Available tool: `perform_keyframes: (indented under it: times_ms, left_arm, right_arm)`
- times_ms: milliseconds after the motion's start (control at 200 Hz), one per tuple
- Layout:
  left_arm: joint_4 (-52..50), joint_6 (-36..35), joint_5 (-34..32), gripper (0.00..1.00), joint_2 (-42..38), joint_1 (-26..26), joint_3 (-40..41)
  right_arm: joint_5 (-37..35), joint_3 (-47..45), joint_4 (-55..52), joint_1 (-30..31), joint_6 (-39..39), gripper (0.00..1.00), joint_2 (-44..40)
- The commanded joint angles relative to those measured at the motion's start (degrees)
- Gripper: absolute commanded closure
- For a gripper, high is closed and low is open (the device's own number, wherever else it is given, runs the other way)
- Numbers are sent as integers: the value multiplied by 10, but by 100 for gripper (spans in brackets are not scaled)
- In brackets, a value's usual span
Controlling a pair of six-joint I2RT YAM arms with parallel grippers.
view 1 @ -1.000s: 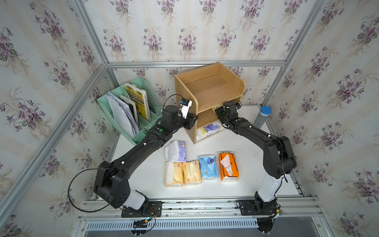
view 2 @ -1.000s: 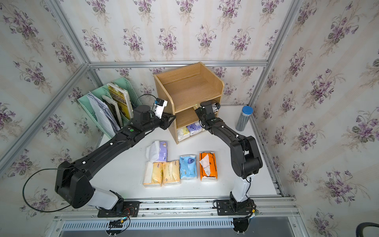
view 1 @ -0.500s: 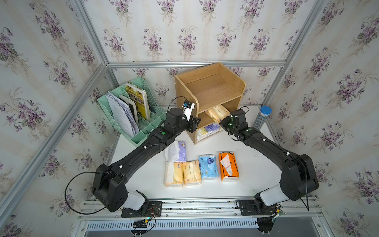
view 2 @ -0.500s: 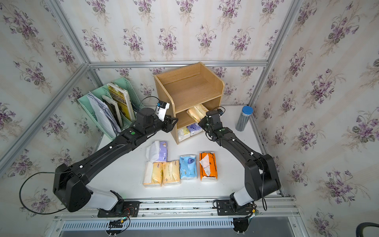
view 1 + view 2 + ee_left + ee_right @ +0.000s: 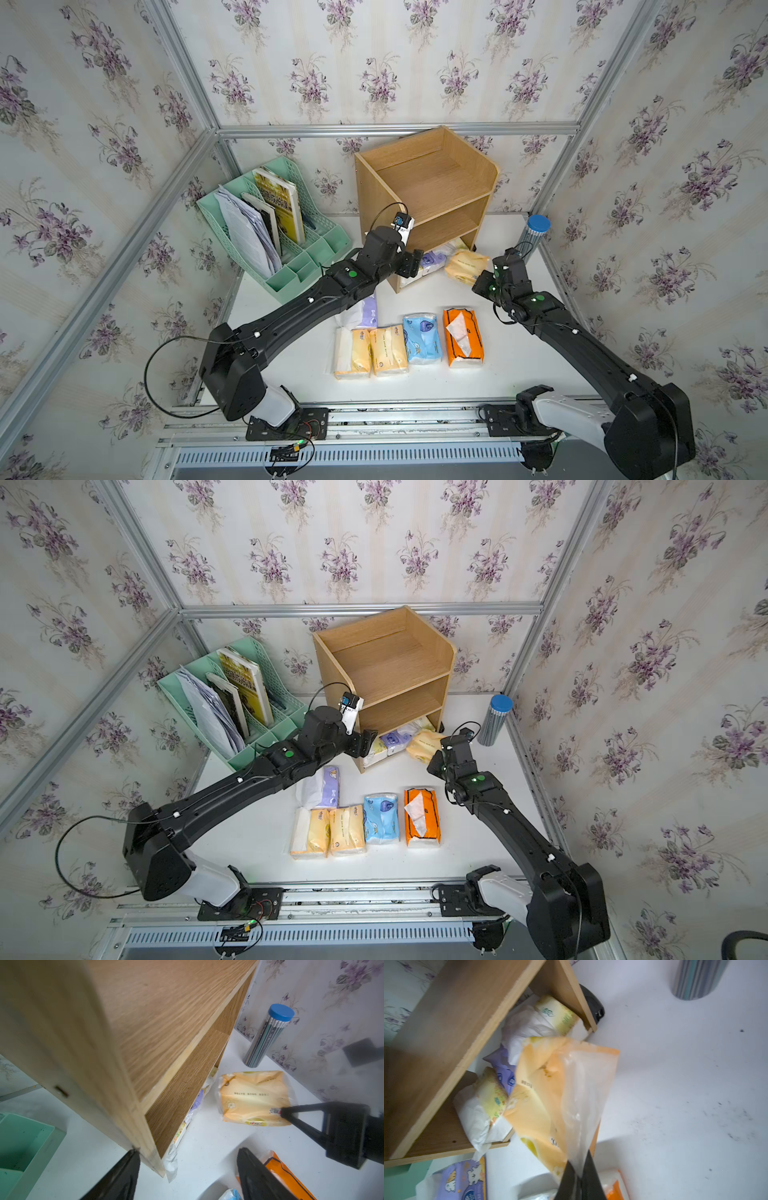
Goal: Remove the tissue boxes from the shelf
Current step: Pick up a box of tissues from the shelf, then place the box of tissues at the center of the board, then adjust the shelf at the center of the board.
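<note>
Both top views first: the shelf [image 5: 432, 187] stands at the back of the white table [image 5: 523, 365], top and middle tiers bare, packs bunched in the bottom tier. The right gripper [image 5: 473, 277] has the peach pack [image 5: 463, 262] pinched, and that pack is out in front of the bottom tier, just beside the side panel on the right arm's side. The left gripper [image 5: 414, 266] hangs high at the shelf's opposite front corner. Out on the table, a purple pack [image 5: 368, 311] lies behind a neat line of four: yellow pack [image 5: 353, 353], pale orange pack [image 5: 388, 349], light blue pack [image 5: 422, 338], orange pack [image 5: 461, 340]. A green file rack [image 5: 332, 241] stands beside the shelf on one side, a blue-capped pencil tube [image 5: 534, 239] on the other. Over to the left wrist view: the black fingers [image 5: 124, 1176] are spread wide, gripping nothing, with the shelf's bottom front corner in the gap. Beyond, the peach pack is clear of the wood, the right gripper's tips closed on its edge. Now the right wrist view: jaws pressed tight on the clear plastic end flap, the peach pack hanging from it; whether it touches the table I cannot tell. Behind it the bottom tier holds three more: a pale green-yellow pack [image 5: 558, 1016], a lilac pack [image 5: 502, 1061], and a floral yellow pack [image 5: 488, 1103] showing white tissue.
</note>
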State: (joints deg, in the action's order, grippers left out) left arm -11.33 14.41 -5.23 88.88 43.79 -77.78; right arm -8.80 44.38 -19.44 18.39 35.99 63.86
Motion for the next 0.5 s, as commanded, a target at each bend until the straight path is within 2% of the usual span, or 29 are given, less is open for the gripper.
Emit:
perform_keyframes:
  times_ms: [0,280,500]
  left_arm:
    - [10,22,-23,17,26,7,-21]
    - [-4,57,-90,2,60,8,-35]
    - [-33,81,-130,1,94,-17,-54]
  right_arm:
    - [-13,-17,-17,-18,-27,99,-20]
    - [0,-57,-26,-75,-34,99,-76]
    - [-1,-96,-22,-101,-29,99,-73]
